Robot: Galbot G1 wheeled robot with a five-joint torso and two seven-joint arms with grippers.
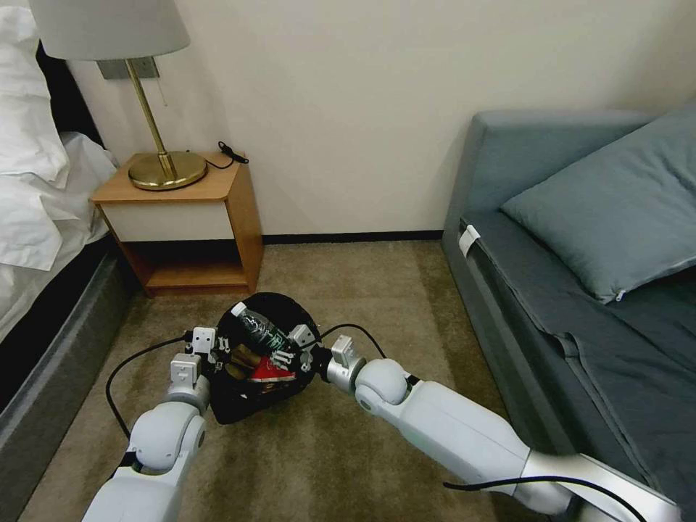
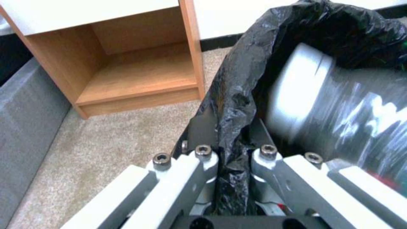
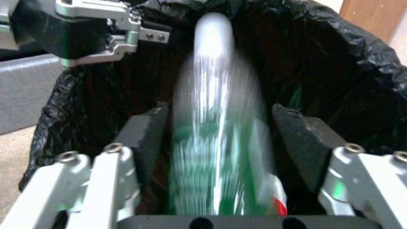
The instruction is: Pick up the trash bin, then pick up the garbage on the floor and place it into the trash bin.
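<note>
Two claws at bin [image 1: 264, 406] | left claw [image 2: 231, 152] clenched on bag rim | right claw [image 3: 218, 127] released, bottle [image 3: 216, 127] between its fingers

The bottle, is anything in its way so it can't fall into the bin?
Nothing visible blocks it. The bottle is already over the trash bin's open mouth, between the right gripper's open fingers. Below it lie a red packet and other litter. The left gripper pinches the bag at the rim.
</note>
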